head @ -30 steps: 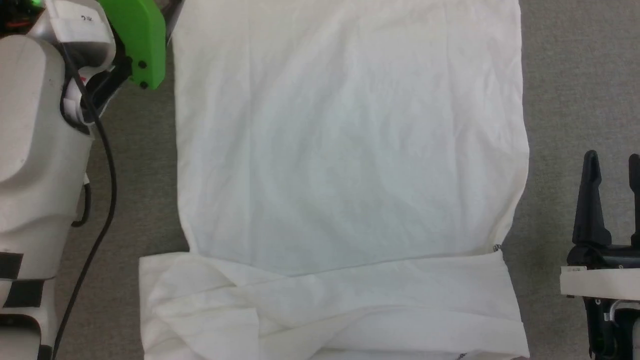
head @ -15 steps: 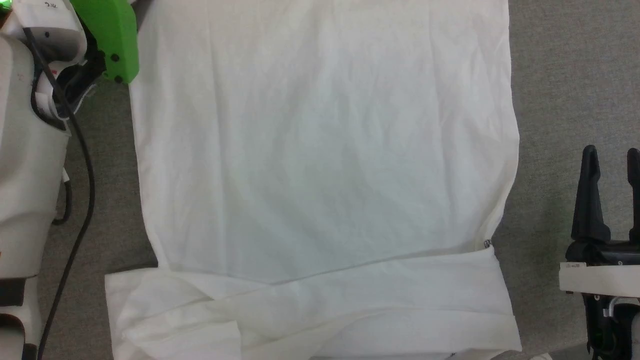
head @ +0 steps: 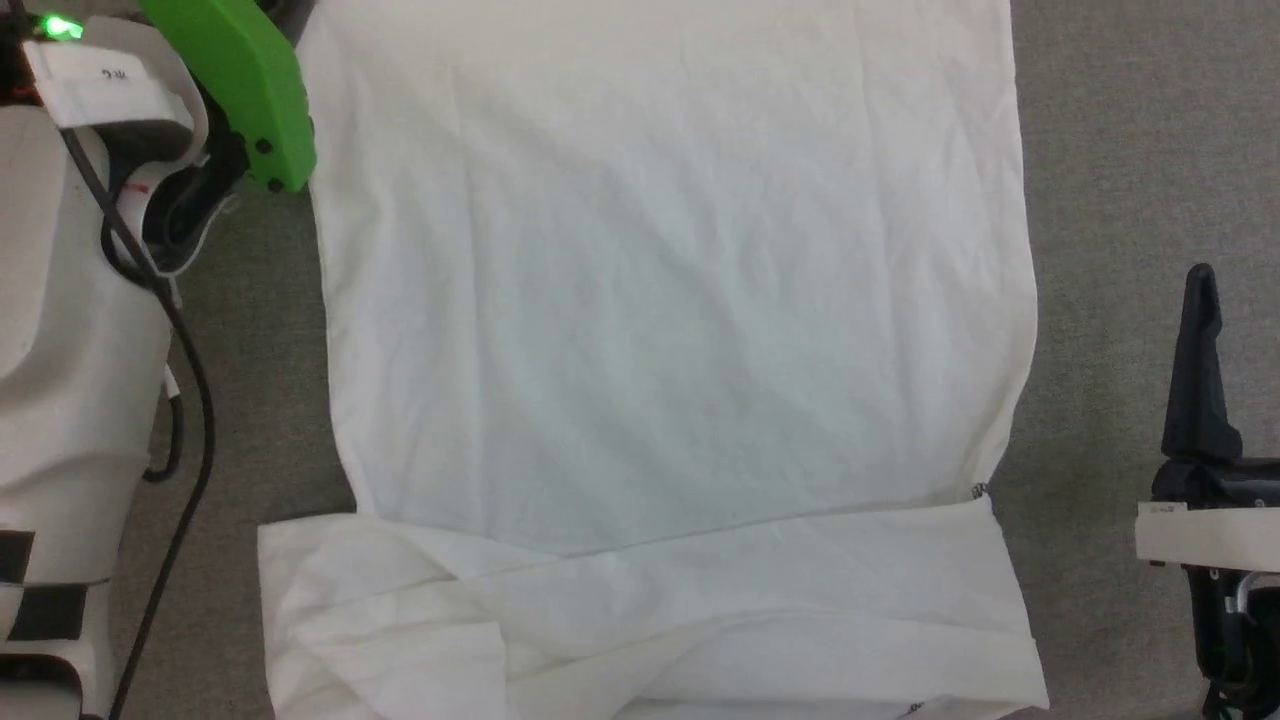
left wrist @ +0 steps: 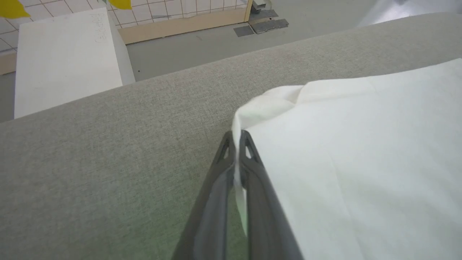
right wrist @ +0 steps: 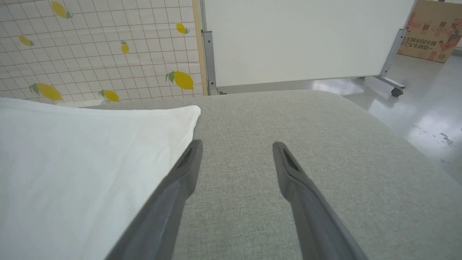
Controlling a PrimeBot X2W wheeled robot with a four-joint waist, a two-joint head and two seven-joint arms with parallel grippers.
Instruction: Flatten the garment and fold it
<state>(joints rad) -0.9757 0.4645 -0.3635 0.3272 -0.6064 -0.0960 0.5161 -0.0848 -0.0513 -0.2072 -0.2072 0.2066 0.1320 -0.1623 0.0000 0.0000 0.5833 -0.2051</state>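
Note:
The white garment [head: 680, 300] lies spread over the grey table [head: 1130, 150], with a folded, creased band across its near end [head: 650, 620]. In the left wrist view my left gripper [left wrist: 236, 136] is shut on a raised corner of the garment [left wrist: 361, 144], a strip of cloth pinched between its fingers. In the head view my left arm's green cover [head: 240, 90] sits at the garment's far left edge. My right gripper [right wrist: 236, 148] stands open over bare table just right of the garment [right wrist: 72, 162]; one of its dark fingers [head: 1200, 380] shows in the head view.
A white box [left wrist: 65, 57] stands beyond the table's far edge. A white board on wheels [right wrist: 306, 39] and a cardboard box [right wrist: 429, 32] stand on the floor past the table. A black cable [head: 190, 400] hangs along my pale left forearm [head: 60, 350].
My left gripper has shut on the garment's corner. The head view has shifted sideways, so the camera moved. My right gripper stays open.

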